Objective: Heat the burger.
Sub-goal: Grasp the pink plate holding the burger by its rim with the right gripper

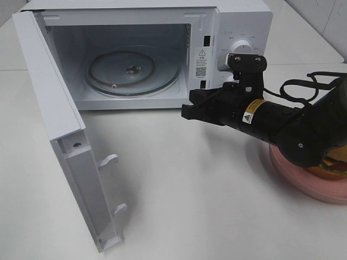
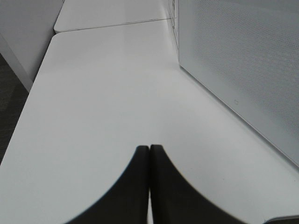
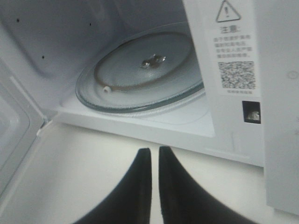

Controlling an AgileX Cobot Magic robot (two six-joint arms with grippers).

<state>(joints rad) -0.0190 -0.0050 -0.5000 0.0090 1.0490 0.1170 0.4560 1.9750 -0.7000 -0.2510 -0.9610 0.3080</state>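
Note:
The burger (image 1: 334, 166) sits on a pink plate (image 1: 303, 181) at the right edge of the table, mostly hidden behind my right arm. My right gripper (image 1: 187, 105) hovers just in front of the open microwave (image 1: 238, 21), near the right side of its opening. Its fingers (image 3: 140, 186) stand almost together with a thin gap, and nothing is between them. They point at the bare glass turntable (image 3: 140, 74). My left gripper (image 2: 149, 148) is shut and empty over the white table; it does not show in the high view.
The microwave door (image 1: 65, 135) is swung wide to the left, its edge reaching toward the table's front. In the left wrist view a dotted panel (image 2: 243, 70) stands close on one side. The control knob (image 1: 239, 46) is just above my right arm.

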